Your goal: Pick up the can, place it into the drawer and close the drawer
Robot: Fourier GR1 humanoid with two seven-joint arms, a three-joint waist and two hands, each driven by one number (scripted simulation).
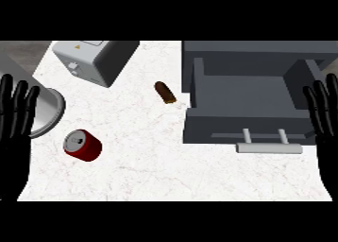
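My left hand (pixel 12 113) and right hand (pixel 328 111) rested with fingers straight, grasping nothing. The red can (pixel 82 145) stood upright on the counter (pixel 158 165), well apart from the pulled-out grey drawer (pixel 245 94).

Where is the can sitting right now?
In the head view the red can stands upright on the counter's left part, beside the left hand, well left of the open drawer.

- The left hand (pixel 12 113) is all black, with long, thin fingers and a wide palm.
- The right hand (pixel 330 113) is black too, and has the same shape.
- Thin pale lines run across the fingers of both hands.
- Below each hand the dark shape gets wider.
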